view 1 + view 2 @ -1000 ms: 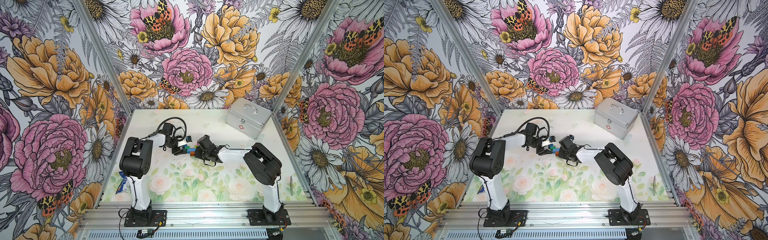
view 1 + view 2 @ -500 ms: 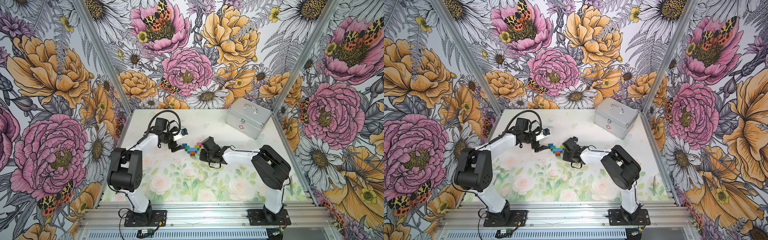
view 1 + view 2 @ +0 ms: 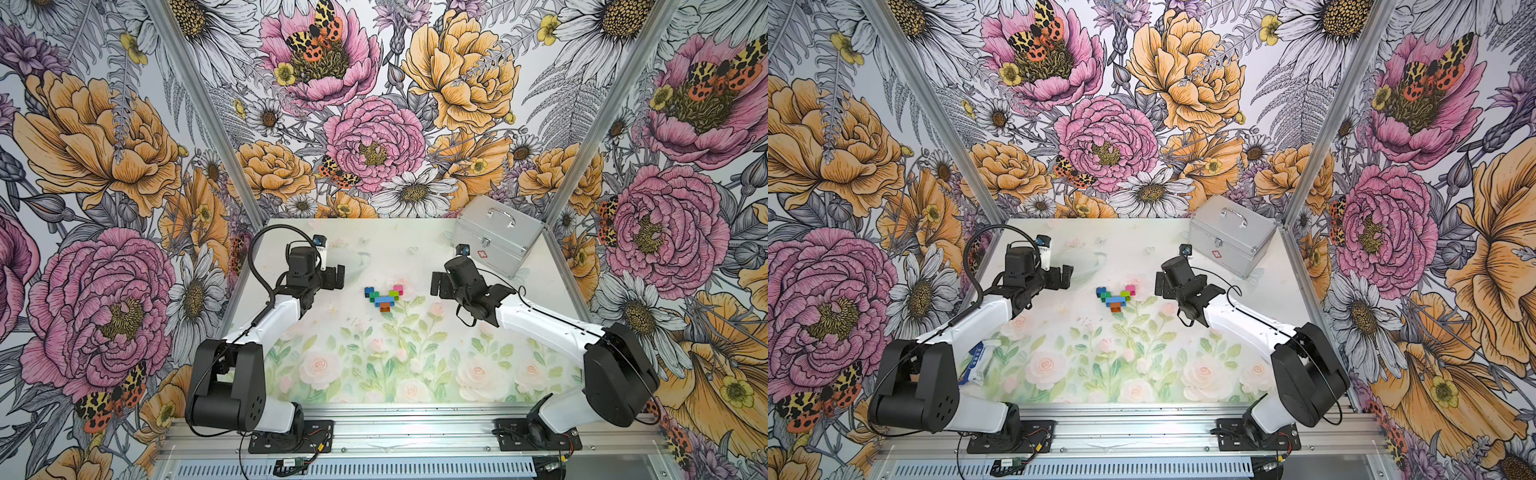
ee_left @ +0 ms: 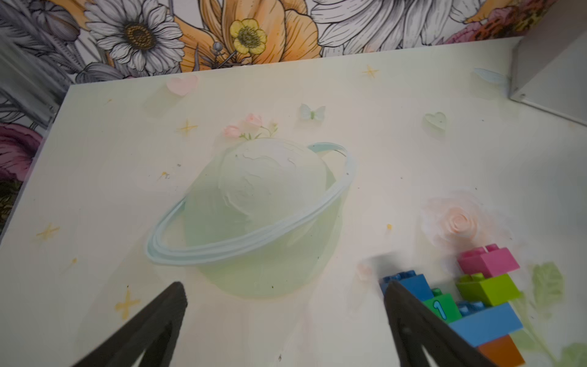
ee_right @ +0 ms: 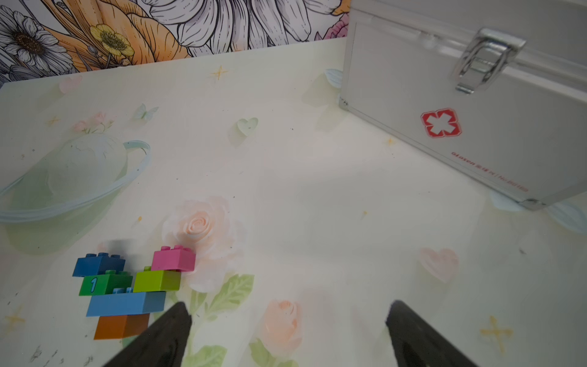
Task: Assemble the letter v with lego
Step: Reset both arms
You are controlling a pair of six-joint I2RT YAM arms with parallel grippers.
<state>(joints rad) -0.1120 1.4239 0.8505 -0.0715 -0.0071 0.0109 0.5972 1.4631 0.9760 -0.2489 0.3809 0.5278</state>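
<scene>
Lego bricks are lying flat near the middle of the pale flower-printed table, joined into a small multicoloured letter V. An orange brick is forming the point, with a long light blue brick across it. A dark green brick and a lime brick come next, and a dark blue brick and a pink brick are capping the tips. Nothing is gripping it, so the build is looking complete. The left gripper and right gripper are hovering on either side, jaws wide apart and empty, likely standing off to avoid nudging it. A silver metal case is standing well apart in the far right corner.
</scene>
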